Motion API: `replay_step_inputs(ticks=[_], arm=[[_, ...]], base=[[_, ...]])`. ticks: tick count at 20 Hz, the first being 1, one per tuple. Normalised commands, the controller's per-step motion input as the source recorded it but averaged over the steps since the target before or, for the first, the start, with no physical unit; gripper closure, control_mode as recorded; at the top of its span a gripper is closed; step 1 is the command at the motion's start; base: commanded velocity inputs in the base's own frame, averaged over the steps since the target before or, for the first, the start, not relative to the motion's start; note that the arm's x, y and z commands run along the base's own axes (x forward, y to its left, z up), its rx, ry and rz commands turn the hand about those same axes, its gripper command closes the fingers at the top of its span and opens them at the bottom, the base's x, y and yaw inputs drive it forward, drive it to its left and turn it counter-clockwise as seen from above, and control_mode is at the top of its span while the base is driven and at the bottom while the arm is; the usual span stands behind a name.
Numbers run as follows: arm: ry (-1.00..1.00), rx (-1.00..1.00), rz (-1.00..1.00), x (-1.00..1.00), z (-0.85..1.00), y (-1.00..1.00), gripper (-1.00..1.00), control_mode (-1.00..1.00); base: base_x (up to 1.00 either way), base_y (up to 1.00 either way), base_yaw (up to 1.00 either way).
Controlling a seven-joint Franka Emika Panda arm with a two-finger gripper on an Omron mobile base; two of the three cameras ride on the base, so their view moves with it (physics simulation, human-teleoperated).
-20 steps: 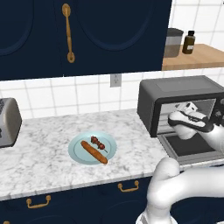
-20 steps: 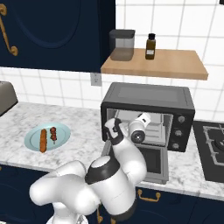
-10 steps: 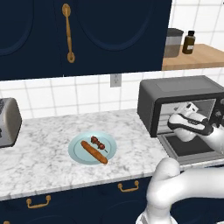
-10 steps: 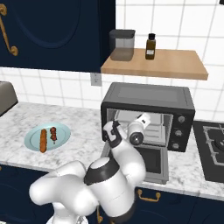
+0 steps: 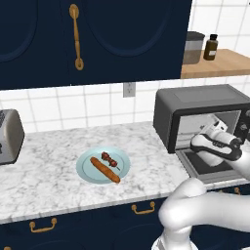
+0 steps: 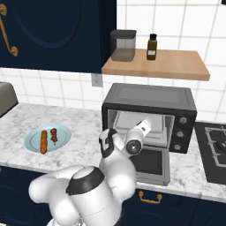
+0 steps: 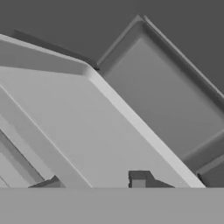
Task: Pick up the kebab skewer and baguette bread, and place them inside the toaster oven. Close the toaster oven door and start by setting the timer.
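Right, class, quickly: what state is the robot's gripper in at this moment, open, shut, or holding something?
Gripper: at the mouth of the open toaster oven; whether it is open or shut cannot be told.

On the bench (image 5: 44,176) a plate (image 5: 88,172) carries the baguette bread (image 5: 104,170) with the kebab skewer (image 5: 109,159) just behind it. To the right stands the toaster oven (image 5: 200,105), its door (image 5: 207,168) folded down forward. A toaster (image 5: 10,136) sits far left.

The arm hides the fingers inside the toaster oven (image 5: 202,110); grip unclear.
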Motion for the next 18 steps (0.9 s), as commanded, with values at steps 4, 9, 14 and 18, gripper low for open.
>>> replay_step_inputs(ticks=[4, 9, 14, 18], arm=[[0.17, 0.0, -0.04, -0.67, 0.06, -0.49, 1.0, -1.0], [0.18, 0.0, -0.01, -0.65, 0.03, -0.5, 1.0, -1.0], [0.12, 0.0, 0.0, -0.65, 0.08, -0.52, 1.0, -1.0], [0.09, 0.0, 0.0, -0.72, 0.33, -0.43, 1.0, -1.0]], base=[[0.0, 0.0, 0.0], [0.0, 0.0, 0.0], [0.0, 0.0, 0.0], [0.0, 0.0, 0.0]])
